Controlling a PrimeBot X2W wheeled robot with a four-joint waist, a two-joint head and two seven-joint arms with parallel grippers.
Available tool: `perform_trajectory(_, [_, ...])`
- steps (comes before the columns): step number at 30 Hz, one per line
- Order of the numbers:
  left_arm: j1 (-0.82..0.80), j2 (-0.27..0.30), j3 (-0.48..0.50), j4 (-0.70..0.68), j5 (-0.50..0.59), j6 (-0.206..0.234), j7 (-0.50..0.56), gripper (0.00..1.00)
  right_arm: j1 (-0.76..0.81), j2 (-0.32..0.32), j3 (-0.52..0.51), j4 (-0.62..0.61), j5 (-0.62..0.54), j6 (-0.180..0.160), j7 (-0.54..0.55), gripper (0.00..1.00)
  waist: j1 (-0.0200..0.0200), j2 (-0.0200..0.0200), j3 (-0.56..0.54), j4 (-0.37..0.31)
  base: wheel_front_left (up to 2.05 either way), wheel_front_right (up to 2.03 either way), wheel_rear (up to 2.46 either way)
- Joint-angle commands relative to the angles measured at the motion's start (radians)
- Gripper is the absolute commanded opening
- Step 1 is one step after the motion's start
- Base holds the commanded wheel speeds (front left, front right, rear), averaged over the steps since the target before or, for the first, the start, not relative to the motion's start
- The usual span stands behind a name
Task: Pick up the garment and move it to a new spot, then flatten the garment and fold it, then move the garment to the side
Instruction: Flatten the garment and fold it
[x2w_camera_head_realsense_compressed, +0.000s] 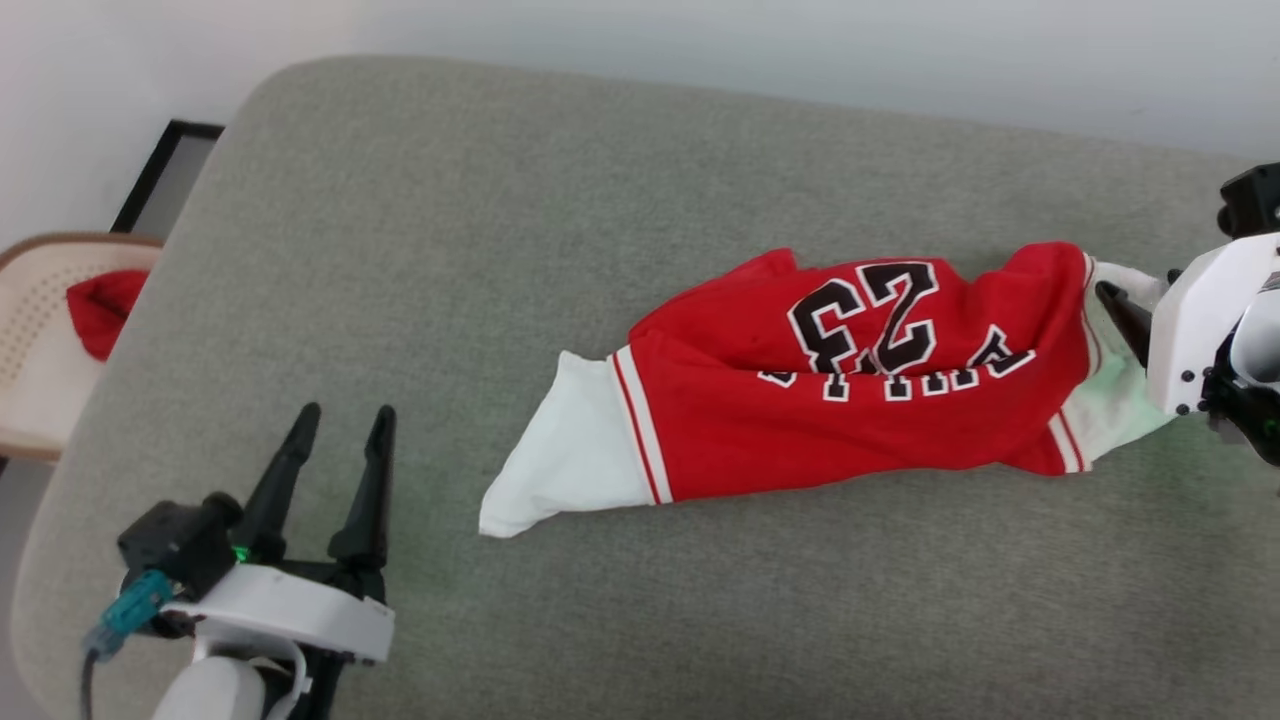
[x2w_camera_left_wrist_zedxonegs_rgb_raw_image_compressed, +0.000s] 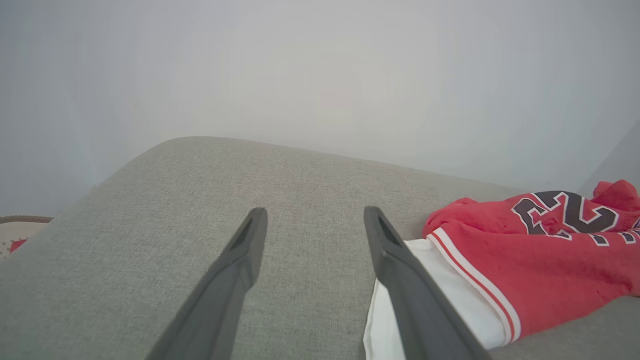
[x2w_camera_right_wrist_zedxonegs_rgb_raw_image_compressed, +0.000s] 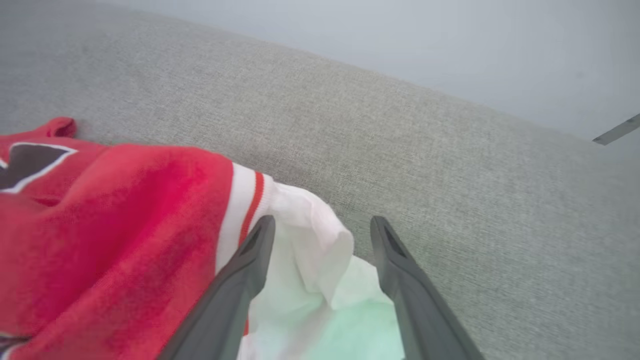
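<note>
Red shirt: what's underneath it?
The garment lies bunched on a grey fabric cushion. Whether anything else lies beneath its folds cannot be seen; the cloth covers that.

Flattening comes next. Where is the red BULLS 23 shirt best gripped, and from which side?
The white sleeve at the red lettered shirt's left end, from the left with the open left tool: it lies flat, clear of the bunched body.

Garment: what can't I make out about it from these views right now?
- Lettering on the garment: head view, folds hide part of the word beside the 23.
- Its white sleeve end by the right tool: head view, the tool's pale body covers it; right wrist view, bottom edge cuts it.
- Its other sleeve: left wrist view, a finger of the left tool hides part.
</note>
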Motion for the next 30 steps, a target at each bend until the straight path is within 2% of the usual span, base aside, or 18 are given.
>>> perform_trajectory(1, [0.013, 0.007, 0.005, -0.005, 0.002, -0.004, -0.004, 1.00, -0.008, -0.011, 0.013, -0.010, 0.017, -0.001, -0.014, 1.00, 0.0000, -0.0001, -0.027, -0.026, 0.00, 0.00, 0.00])
perform_trajectory(9, [0.053, 0.063, -0.003, -0.002, -0.015, -0.004, -0.004, 1.00, 0.074, -0.073, 0.055, -0.111, 0.072, -0.001, -0.131, 1.00, 0.0000, -0.0001, -0.107, -0.096, 0.00, 0.00, 0.00])
perform_trajectory(14, [0.086, 0.103, -0.023, 0.005, -0.042, -0.004, -0.004, 1.00, 0.182, -0.092, 0.023, -0.176, 0.083, -0.001, -0.251, 1.00, 0.0000, -0.0001, -0.159, -0.143, 0.00, 0.00, 0.00])
perform_trajectory(22, [0.142, 0.177, -0.082, 0.012, -0.134, -0.003, 0.014, 1.00, 0.361, -0.067, -0.117, -0.256, 0.022, -0.001, -0.413, 1.00, 0.0000, -0.0001, -0.211, -0.217, 0.00, 0.00, 0.00])
perform_trajectory(30, [0.113, 0.247, -0.184, 0.047, -0.247, -0.003, 0.144, 1.00, 0.504, -0.019, -0.273, -0.363, -0.053, -0.001, -0.400, 1.00, 0.0000, -0.0001, -0.191, -0.256, 0.00, 0.00, 0.00])
